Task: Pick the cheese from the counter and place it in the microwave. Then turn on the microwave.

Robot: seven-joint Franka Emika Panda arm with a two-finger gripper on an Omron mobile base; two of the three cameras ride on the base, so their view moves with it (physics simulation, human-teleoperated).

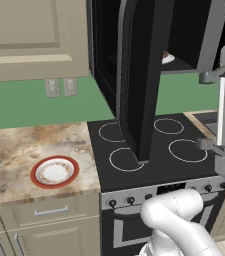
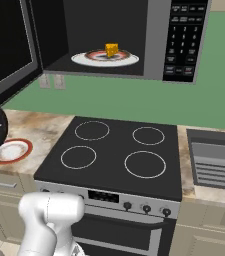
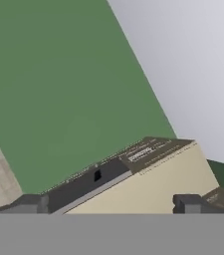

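The cheese [image 2: 112,49], a small orange-yellow wedge, sits on a white plate [image 2: 86,59] inside the microwave [image 2: 154,40]. The microwave hangs above the stove, and its dark door [image 1: 139,75] is swung wide open. Its button panel [image 2: 184,40] is on the right. My gripper [image 3: 108,204] is open with nothing between its fingers; in the hand view it faces a green wall. In the left base view the gripper [image 1: 207,111] hangs at the right edge, well in front of the microwave, with its grey fingertips [image 1: 210,76] pointing left. The marbled counter [image 1: 14,150] lies left of the stove.
A round white plate with a red rim [image 1: 55,171] rests on the counter near its front edge. The black stovetop [image 2: 114,155] with ring marks is below the microwave. A steel sink [image 2: 216,162] is to the right. Two wall outlets [image 1: 61,87] sit on the green wall.
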